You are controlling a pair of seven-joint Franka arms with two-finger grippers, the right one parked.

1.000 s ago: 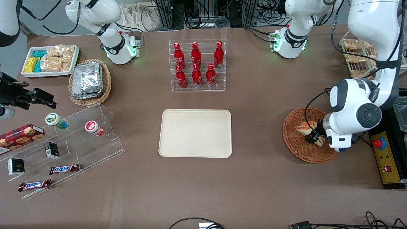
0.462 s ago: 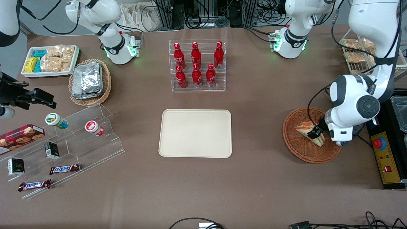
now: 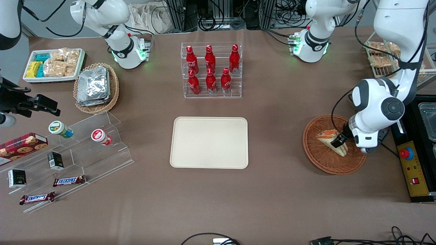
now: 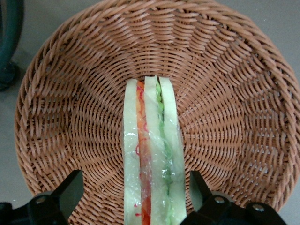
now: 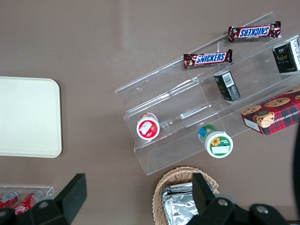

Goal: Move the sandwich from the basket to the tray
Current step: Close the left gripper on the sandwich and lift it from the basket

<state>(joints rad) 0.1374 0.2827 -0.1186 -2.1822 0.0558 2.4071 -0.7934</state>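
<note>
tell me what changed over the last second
The left arm's wrist swung away from the front camera, and its gripper shifted slightly with it, keeping over the sandwich in the basket. Its fingers are open, straddling the wedge without gripping. Sandwich, basket and the bare tray stayed put.

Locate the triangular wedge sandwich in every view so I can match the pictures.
Front view: triangular wedge sandwich lies in the round reddish-brown wicker basket, the end effector over it.
Left wrist view: sandwich between the open fingers.
Right wrist view: not in it.
Shared landmark: the basket.
</note>
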